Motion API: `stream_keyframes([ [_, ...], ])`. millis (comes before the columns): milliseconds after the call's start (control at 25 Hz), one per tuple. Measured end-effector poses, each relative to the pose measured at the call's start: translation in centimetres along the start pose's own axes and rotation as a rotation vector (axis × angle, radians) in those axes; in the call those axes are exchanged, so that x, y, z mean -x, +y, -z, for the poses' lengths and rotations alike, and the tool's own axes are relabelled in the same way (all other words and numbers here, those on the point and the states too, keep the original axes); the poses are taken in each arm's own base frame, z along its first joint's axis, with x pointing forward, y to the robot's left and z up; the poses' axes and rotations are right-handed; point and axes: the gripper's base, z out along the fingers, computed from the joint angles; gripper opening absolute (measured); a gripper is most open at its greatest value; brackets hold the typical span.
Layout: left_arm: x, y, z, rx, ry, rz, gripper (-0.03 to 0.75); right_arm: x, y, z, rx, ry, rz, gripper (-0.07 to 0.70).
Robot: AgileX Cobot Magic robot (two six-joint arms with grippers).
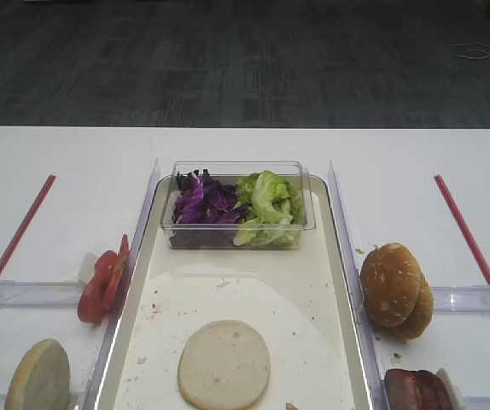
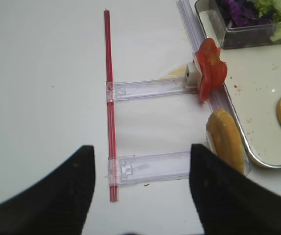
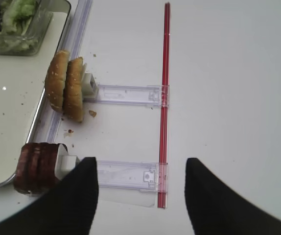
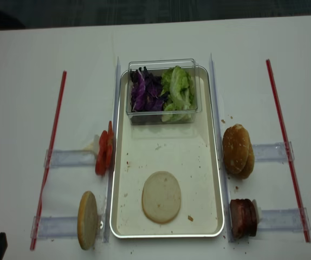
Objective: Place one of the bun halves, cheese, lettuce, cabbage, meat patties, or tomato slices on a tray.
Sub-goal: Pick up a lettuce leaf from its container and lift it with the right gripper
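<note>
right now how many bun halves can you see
4: one flat on the tray near its front, one on edge left of it, two sesame tops on edge together at right. More may be hidden.

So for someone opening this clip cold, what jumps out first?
Probably the tray in the middle, with one pale bun half lying cut face up near its front. At its far end a clear tub holds purple cabbage beside green lettuce. Tomato slices stand on edge left of it, meat patties to the right.
</note>
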Motion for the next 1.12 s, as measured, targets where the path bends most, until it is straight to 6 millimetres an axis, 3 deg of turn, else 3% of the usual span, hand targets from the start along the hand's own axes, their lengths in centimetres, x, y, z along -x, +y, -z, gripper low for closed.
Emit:
stream_keyframes([
  [1120, 0.0, 0.0, 0.0, 0.000, 0.000, 0.000, 0.428, 2.7, -0.4, -6.7, -0.001, 0.493, -0.035, 0.408],
])
